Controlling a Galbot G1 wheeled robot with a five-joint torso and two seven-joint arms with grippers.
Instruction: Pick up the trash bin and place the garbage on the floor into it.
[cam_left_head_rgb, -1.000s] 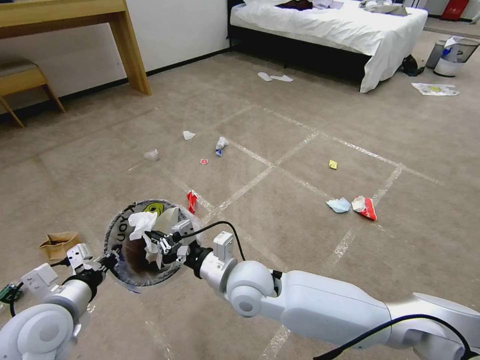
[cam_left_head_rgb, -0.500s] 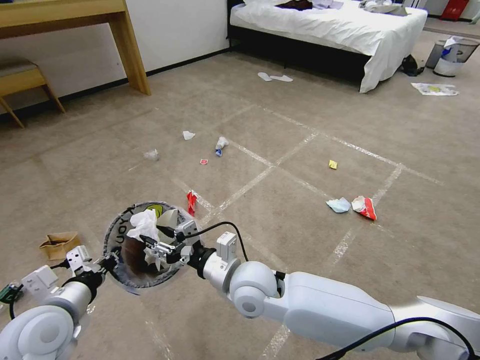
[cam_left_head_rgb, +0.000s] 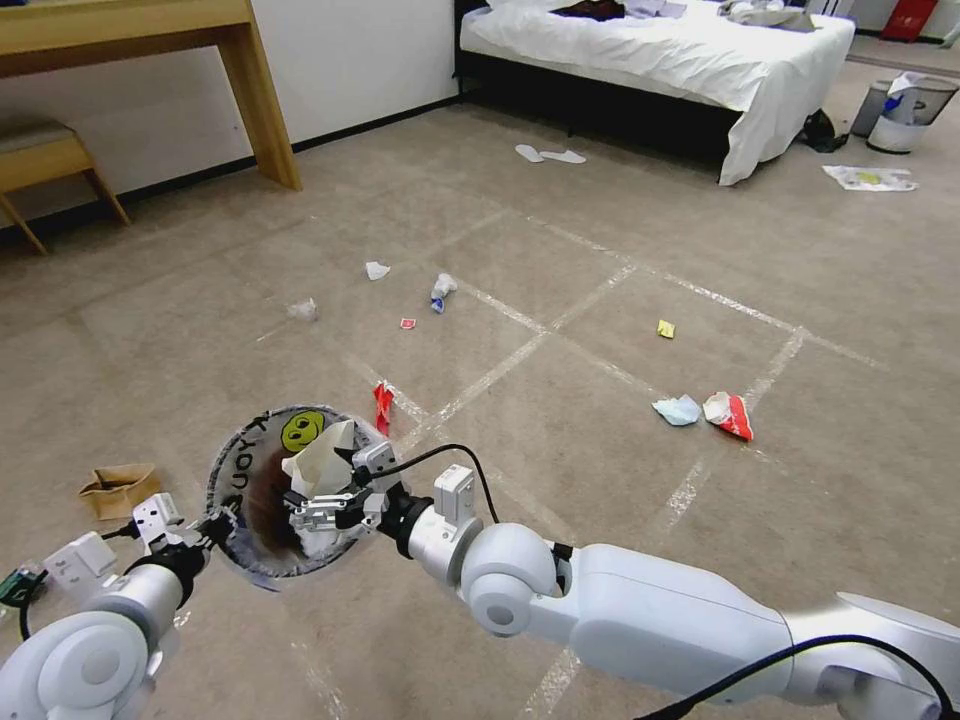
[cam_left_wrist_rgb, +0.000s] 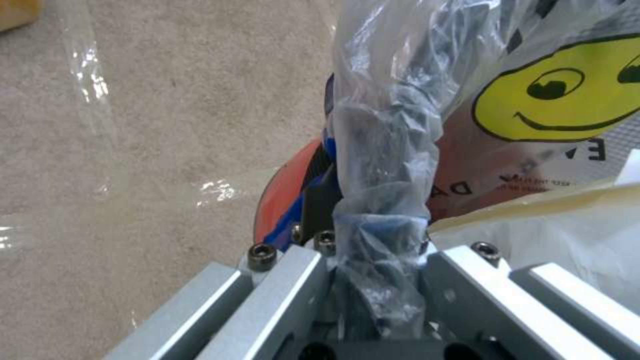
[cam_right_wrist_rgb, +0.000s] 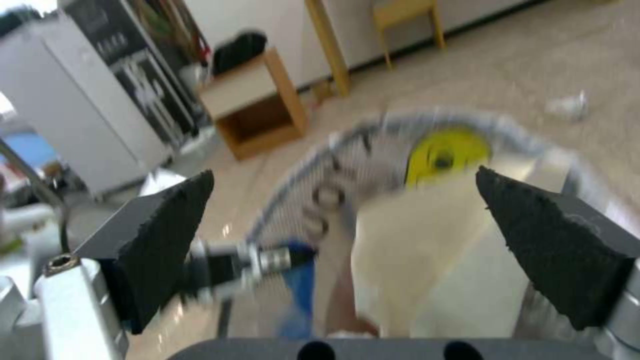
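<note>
Bedroom, prob. hotel-type or a mock-up room. Bed (cam_left_head_rgb: 690, 55) w/ white sheet at far wall, clothes on top, pair of white slippers (cam_left_head_rgb: 550, 155) on the floor (cam_left_head_rgb: 600, 250) in front. Beige carpet wall to wall, taped in a grid. Wooden desk (cam_left_head_rgb: 150, 40) + chair (cam_left_head_rgb: 45, 160) along white wall. Grey bin (cam_left_head_rgb: 905, 110) w/ white liner near bed end. Right wrist view: small wooden cabinet (cam_right_wrist_rgb: 257, 105), white fridge-like unit (cam_right_wrist_rgb: 73, 130).

Left hand (cam_left_head_rgb: 215, 521) gripping trash bin (cam_left_head_rgb: 245, 462) rim, right hand (cam_left_head_rgb: 315, 508) open over white paper (cam_left_head_rgb: 322, 466) inside
</note>
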